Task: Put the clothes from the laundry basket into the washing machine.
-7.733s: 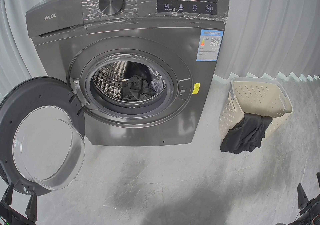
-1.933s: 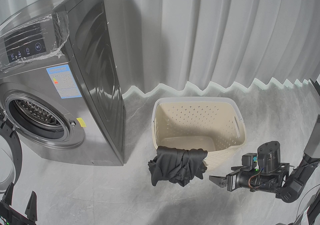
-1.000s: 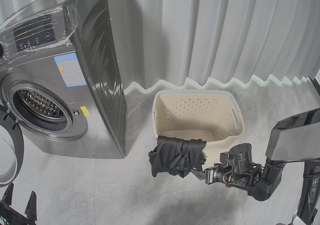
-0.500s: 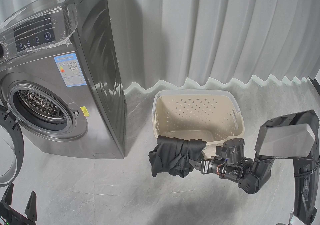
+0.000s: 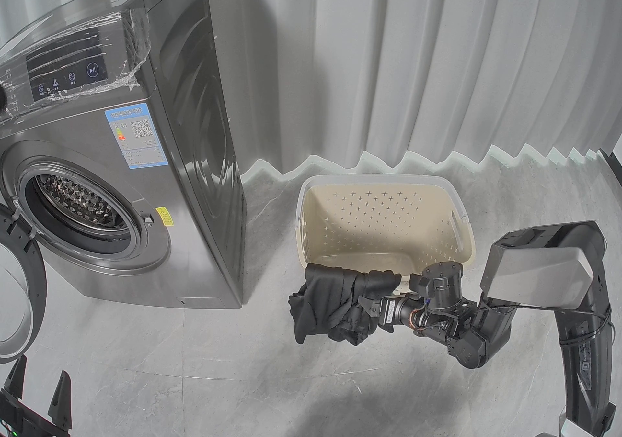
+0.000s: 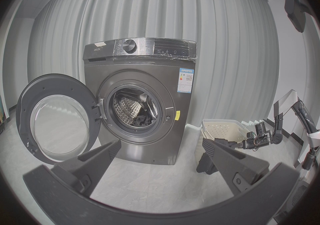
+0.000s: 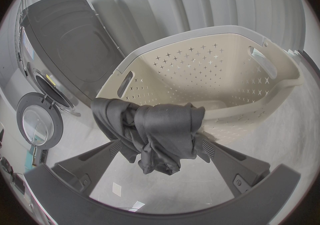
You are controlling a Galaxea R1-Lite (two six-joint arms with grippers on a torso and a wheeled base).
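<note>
**Head view.** The laundry basket [image 5: 382, 180] stands on the floor at about 4 o'clock from the washing machine [image 5: 129, 153]. One black garment [image 5: 330, 309] hangs over the basket's rim on its 6 o'clock side, mostly outside it. The right tool [image 5: 368, 310] presses into the cloth from 3 o'clock. Risk: the basket looks light and nothing holds it down. A pull while the cloth is hooked on the rim could drag or tip it.

**Left wrist view.** The left tool [image 6: 160, 144] is spread wide and empty, facing the machine. The door [image 6: 56, 119] stands open and dark cloth [image 6: 141, 121] lies in the drum. No fault noted here.

**Right wrist view.** The right tool [image 7: 159, 145] gapes wide, one finger on either side of the garment's hanging bunch, with nothing gripped yet. Risks:
- Closing on an outer fold alone would let the bulk slide free.
- A finger close to the rim could pinch plastic along with the cloth.
- A loose trailing end could sweep the floor or catch the door on the way over.
</note>
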